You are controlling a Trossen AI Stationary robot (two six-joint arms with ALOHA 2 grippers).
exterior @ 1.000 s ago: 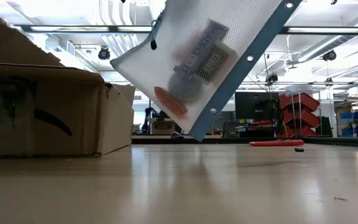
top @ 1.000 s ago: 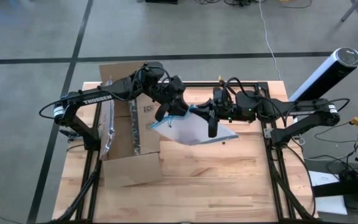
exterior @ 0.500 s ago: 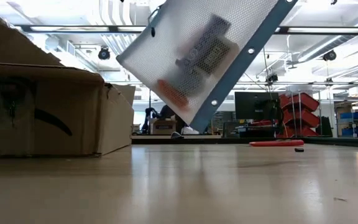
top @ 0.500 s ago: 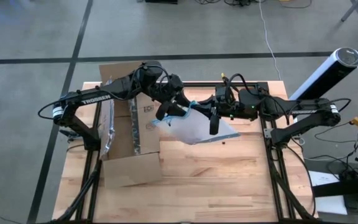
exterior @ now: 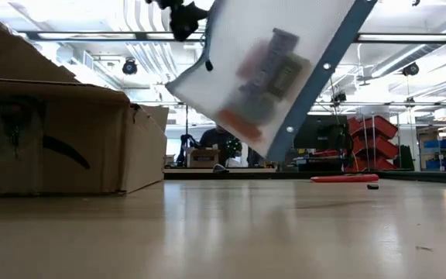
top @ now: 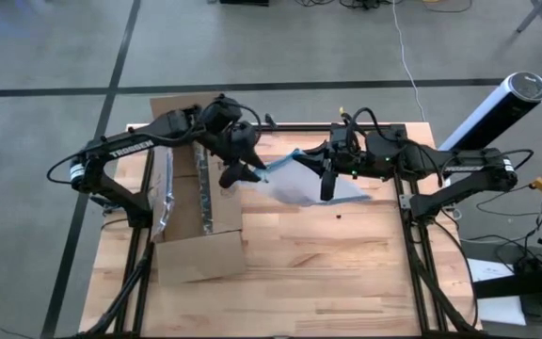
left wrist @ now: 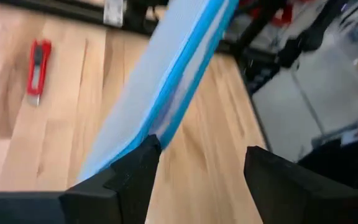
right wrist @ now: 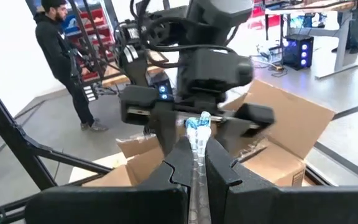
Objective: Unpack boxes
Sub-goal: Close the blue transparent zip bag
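Closest to the low camera, bare table [top: 290, 273] runs out in front of the opened cardboard box [top: 200, 202], which sits on the left arm's side of the bench with its flaps spread. The clear blue-edged pouch [exterior: 269, 70] hangs tilted in the air beside the box on the side facing the right arm, well clear of the wood, with dark and orange contents showing dimly through it. The pouch has just changed keepers. Half a second ago the left gripper [top: 236, 172] held its corner; now that gripper has drawn back toward the box, and its wrist camera shows its fingers [left wrist: 135, 174] spread, the pouch's blue edge running just past one of them. The right gripper [right wrist: 196, 152], farther from the box, is pinching the pouch's zip end between pressed-together fingers and carries its whole weight, the pouch having shifted a little away from the box with it. That suggests the first item is out of the box and the handover is done. The right arm probably needs only to set the pouch down on open wood, which leaves the left arm free to go back into the box. The small red tool [left wrist: 36, 62] lies on the table beyond the pouch, away from the box. Farther still, a person [right wrist: 61, 43] stands in the room behind the bench.
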